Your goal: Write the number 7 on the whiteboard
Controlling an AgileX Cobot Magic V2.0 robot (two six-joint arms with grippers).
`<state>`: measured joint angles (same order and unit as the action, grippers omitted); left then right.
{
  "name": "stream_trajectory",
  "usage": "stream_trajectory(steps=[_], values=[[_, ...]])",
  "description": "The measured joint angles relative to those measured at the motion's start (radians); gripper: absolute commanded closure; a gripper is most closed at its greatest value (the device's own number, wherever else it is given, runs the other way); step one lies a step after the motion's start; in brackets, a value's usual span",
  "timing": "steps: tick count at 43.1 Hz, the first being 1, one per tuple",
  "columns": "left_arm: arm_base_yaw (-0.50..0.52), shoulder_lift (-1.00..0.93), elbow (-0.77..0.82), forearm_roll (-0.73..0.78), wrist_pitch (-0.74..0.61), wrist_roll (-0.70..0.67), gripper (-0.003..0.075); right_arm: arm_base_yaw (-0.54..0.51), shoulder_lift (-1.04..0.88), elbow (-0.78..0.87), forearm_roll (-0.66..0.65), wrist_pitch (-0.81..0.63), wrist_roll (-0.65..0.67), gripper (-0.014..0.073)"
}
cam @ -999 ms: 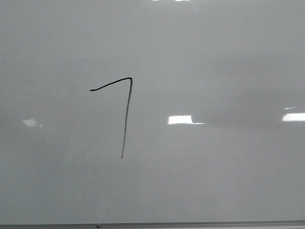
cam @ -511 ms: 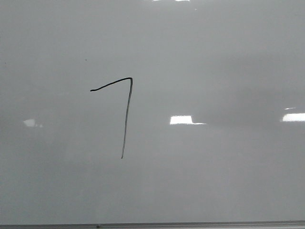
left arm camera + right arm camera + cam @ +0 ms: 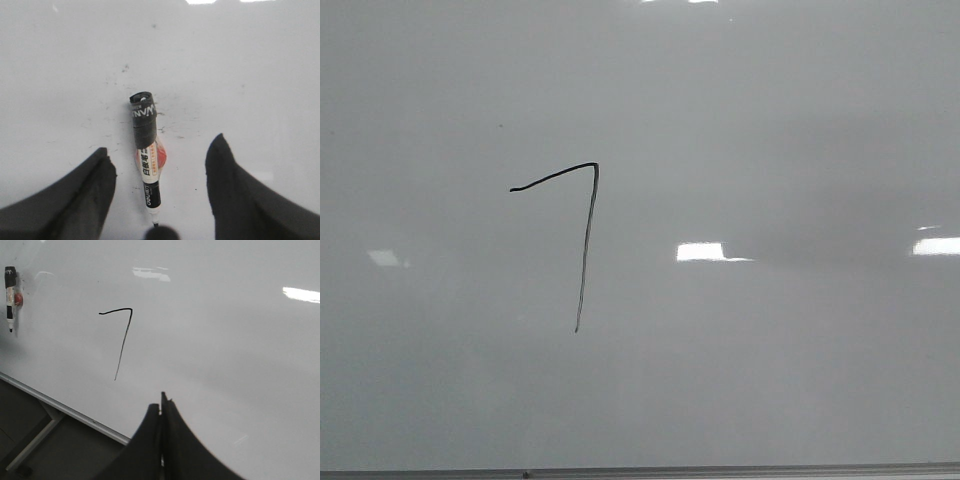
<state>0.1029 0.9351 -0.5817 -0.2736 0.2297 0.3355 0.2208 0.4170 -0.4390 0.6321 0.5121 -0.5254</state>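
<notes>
Standing before the whiteboard (image 3: 770, 150), an onlooker sees the number 7 (image 3: 585, 250) already drawn on it: a short slanted top stroke joined at its upper right corner to a long, nearly vertical downstroke. The figure lies left of the board's centre and well above the board's thin dark lower edge. Both strokes are continuous, with no visible gap at the joint.

Status of the arms:
- Left gripper (image 3: 160, 200): fingers spread wide, holding nothing. A marker (image 3: 145, 160) rests against the board surface between them without touching either finger. It has a black cap end and a white-and-black labelled barrel, and its fine tip points toward the gripper.
- Right gripper (image 3: 161, 440): fingers pressed together with nothing between them. It hangs off the board, below and to the right of the number 7.

In the right wrist view, the marker sits well to the left of the number 7, with a small red patch just beside its barrel; what holds the marker to the board cannot be determined.

Assessment: writing appears complete, since the digit is legible and whole and the marker is released. No stroke seems left to add. At most, withdrawal of the arms from the board remains.
</notes>
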Motion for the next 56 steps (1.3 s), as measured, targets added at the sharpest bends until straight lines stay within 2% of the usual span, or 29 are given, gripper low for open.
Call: stream_trajectory(steps=[8,14,23,50,56], values=[[0.000,-0.302,0.098,0.000,0.049,0.000,0.0737,0.000,0.000,0.000,0.000,0.000,0.000,0.0662],[0.000,-0.485,0.149,0.000,0.072,0.000,0.0741,0.000,0.000,0.000,0.000,0.000,0.000,0.0662],[0.000,-0.647,0.159,0.000,0.103,0.000,0.0741,0.000,0.000,0.000,0.000,0.000,0.000,0.0662],[0.000,-0.681,0.165,0.006,0.099,0.000,0.0741,0.000,0.000,0.000,0.002,0.000,0.000,0.0662],[-0.025,-0.749,0.216,0.100,0.099,-0.096,0.0741,0.000,0.000,0.000,0.002,0.000,0.000,0.0662]])
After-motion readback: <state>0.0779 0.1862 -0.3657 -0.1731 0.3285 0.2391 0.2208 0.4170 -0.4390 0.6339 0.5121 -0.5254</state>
